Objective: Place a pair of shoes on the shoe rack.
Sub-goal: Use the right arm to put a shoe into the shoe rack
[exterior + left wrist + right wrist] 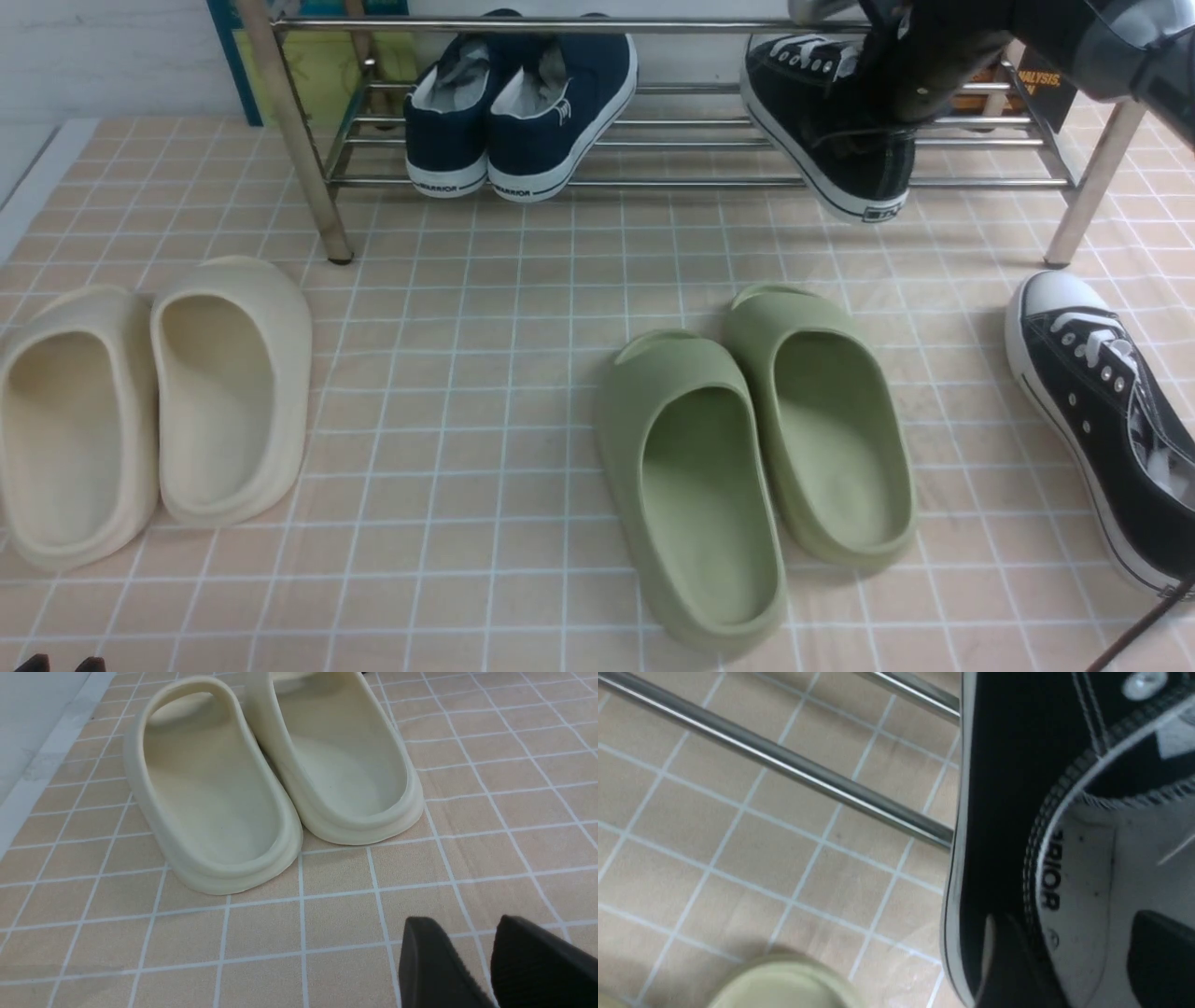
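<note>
- Front view shows one black sneaker (pixel 845 191) on the lower shelf of the shoe rack (pixel 597 183), toward its right end, toe pointing in and heel jutting over the front bar.
- Its mate, the other black sneaker (pixel 1088 411), lies on the floor in front of the rack's right leg, so the pair looks half placed.
- The right claw (pixel 1083 952) is at the rack, its tips spread apart at the first shoe's heel opening; the cuff looks free between them.
- The left claw (pixel 467 933) is well in front of the rack's left end, tips narrowly parted, holding nothing.
- Both shoes should be light, with floppy canvas sides that fold under a pinch and a stiffer, grippy sole; little here could break.
- Best hold for the floor shoe is probably the heel collar, one tip inside; the laces would give a loose grip.
- Canvas is matt black, the lining white, the toe cap smooth white rubber.
- The rack's tubes are round, shiny metal, likely slick, with gaps where a badly angled heel might tip.
</note>
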Controlling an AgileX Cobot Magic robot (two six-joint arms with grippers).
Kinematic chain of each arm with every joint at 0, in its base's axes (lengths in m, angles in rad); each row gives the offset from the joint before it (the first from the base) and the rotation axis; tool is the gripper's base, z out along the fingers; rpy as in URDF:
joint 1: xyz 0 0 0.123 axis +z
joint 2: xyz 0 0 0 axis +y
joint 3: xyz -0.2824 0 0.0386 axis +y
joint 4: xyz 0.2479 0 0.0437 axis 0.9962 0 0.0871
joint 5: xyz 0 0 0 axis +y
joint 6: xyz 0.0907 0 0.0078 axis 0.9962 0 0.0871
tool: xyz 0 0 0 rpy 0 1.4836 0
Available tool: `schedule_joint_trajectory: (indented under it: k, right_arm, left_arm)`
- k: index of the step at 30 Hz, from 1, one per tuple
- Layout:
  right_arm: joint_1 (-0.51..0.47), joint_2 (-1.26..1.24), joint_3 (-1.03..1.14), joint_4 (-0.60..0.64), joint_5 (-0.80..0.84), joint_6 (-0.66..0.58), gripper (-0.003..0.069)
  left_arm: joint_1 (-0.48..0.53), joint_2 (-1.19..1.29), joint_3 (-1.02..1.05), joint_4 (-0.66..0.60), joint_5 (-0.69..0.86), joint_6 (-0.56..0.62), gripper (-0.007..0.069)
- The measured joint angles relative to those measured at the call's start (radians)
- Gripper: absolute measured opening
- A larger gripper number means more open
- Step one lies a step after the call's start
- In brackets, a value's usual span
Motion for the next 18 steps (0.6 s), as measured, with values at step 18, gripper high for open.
schedule_joint_trajectory:
  k: [18]
  right_arm:
    - [0.0,-0.27,0.15,0.068,0.228,-0.027,0.0398]
  left_arm:
    - [0.0,0.0,0.0,0.0,0.0,0.0,0.0236]
